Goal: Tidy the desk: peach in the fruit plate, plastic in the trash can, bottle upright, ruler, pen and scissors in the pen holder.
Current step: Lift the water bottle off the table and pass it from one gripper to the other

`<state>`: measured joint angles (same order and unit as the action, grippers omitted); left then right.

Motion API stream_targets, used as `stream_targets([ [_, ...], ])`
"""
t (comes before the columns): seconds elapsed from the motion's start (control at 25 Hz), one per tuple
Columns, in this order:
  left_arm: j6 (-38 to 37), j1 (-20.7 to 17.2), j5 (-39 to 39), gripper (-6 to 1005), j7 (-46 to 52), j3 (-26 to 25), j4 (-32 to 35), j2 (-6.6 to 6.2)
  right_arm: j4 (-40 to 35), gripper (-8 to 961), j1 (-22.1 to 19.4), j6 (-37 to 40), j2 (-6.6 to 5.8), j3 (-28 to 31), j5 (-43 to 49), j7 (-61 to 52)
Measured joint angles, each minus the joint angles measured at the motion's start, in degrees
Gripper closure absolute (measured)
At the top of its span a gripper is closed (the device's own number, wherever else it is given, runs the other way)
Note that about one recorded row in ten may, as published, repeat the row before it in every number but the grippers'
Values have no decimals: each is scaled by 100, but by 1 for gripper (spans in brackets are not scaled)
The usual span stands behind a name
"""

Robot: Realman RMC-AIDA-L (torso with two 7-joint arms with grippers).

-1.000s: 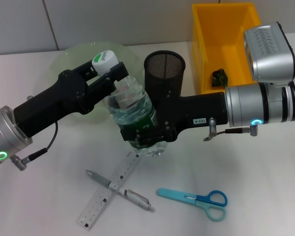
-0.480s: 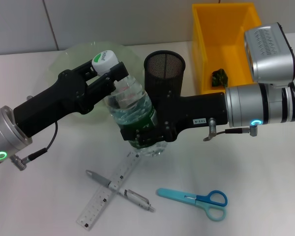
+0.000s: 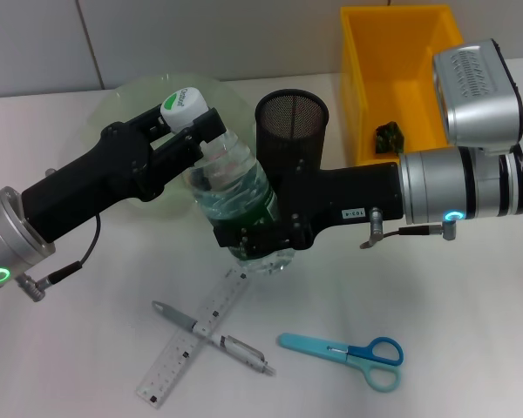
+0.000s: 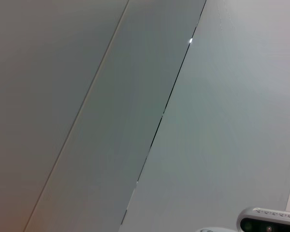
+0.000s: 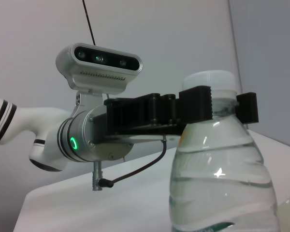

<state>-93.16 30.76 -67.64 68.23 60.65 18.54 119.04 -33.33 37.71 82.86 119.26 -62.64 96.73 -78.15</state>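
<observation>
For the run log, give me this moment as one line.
left gripper: shut on bottle neck | right gripper: shut on bottle base | bottle: near upright

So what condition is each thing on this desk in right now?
Bottle: capped, tilted, held by both grippers.
Left gripper: shut on the bottle's neck.
Right gripper: shut on the bottle's lower body.
Pen holder: upright, nothing visible inside.
Scissors: closed, lying flat.
Ruler: flat, under the pen.
Pen: lying across the ruler.

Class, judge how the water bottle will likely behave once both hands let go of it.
The bottle looks nearly full, so probably heavy. It leans between the left hand and right hand, so it may tip. Its round body could roll.
</observation>
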Motion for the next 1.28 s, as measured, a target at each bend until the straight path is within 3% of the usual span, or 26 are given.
stream_targets([
  [1.28, -36, 22, 214, 560, 29, -29, 61, -39, 60, 192, -95, -295, 0, -143, 342, -46],
])
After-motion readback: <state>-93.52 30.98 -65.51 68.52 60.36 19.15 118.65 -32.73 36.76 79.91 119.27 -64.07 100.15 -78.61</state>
